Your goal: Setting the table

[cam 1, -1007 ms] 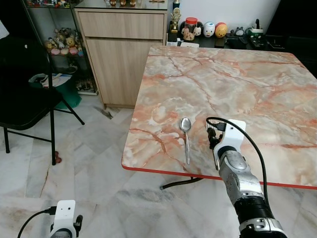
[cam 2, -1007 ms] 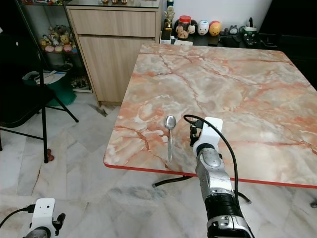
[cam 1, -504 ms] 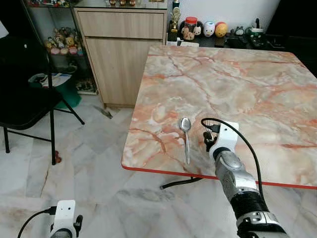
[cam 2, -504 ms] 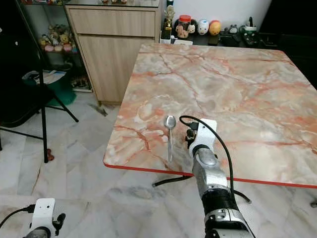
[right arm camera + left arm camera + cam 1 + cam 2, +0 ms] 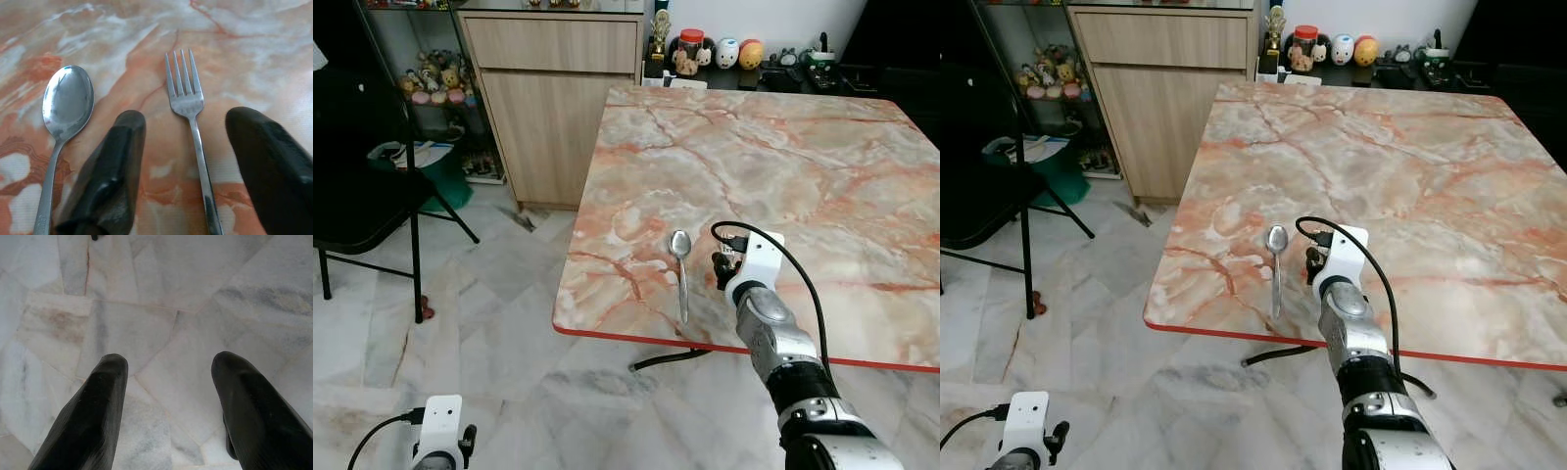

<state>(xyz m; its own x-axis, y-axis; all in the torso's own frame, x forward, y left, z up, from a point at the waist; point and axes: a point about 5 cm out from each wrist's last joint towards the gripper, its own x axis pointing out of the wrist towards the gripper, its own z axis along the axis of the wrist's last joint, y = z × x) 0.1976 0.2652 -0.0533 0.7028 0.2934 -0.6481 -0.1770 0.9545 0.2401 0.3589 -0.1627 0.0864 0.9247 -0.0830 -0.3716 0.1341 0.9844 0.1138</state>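
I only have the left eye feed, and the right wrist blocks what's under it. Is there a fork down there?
Observer: Yes. A fork lies on the table between the open fingers of the right gripper.
Operator: Is it gripped?
Observer: No, there is a gap between the handle and each finger.
Operator: How does it lie relative to the spoon?
Observer: Beside the spoon, heads the same way.
Operator: And the left gripper?
Observer: The left gripper is open above the floor.
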